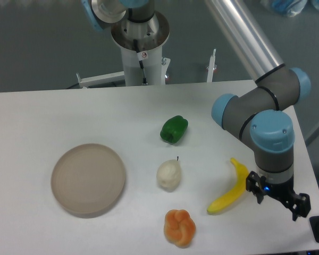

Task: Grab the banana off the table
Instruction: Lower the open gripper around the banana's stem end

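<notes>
The banana (231,188) is bright yellow and curved, and it lies flat on the white table (69,111) at the front right. My gripper (278,196) hangs just to the right of the banana's upper half, under the blue wrist joint (272,138). Its two black fingers can be made out, spread wide open. Nothing is seen held.
A green pepper (174,129) sits mid-table, with a whitish pear (169,174) in front of it and an orange lobed fruit (179,227) near the front edge. A round beige plate (88,179) lies at the left. The table's right edge runs close behind my arm.
</notes>
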Controlling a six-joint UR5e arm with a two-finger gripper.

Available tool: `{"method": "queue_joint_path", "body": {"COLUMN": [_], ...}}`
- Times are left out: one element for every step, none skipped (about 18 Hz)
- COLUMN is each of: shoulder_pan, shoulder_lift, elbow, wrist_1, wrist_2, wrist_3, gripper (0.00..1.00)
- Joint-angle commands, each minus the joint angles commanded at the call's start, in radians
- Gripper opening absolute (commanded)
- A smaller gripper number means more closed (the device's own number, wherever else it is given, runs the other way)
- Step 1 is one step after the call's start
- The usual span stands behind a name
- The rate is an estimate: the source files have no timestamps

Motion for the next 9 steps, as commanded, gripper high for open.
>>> {"method": "queue_joint_path", "body": {"shoulder_pan": [0.009,0.014,0.018,0.018,0.018,0.018,0.018,0.018,0.017], "shoulder_lift": [0.008,0.012,0.012,0.014,0.012,0.011,0.009,0.008,0.003], "elbow": [-0.011,-0.017,-0.020,-0.028,-0.034,-0.052,-0.072,-0.090,-0.095], "wrist_1": [-0.038,-0.078,-0.107,-0.129,-0.144,-0.146,-0.141,-0.135,-0.125], "wrist_2": [-0.029,-0.054,-0.068,-0.072,-0.075,-0.077,-0.078,-0.075,-0.075], "wrist_3": [-0.002,-0.002,-0.014,-0.017,-0.028,-0.038,-0.041,-0.044,-0.044], "gripper": [1.00,1.00,1.00,1.00,1.00,1.00,1.00,1.00,1.00]}}
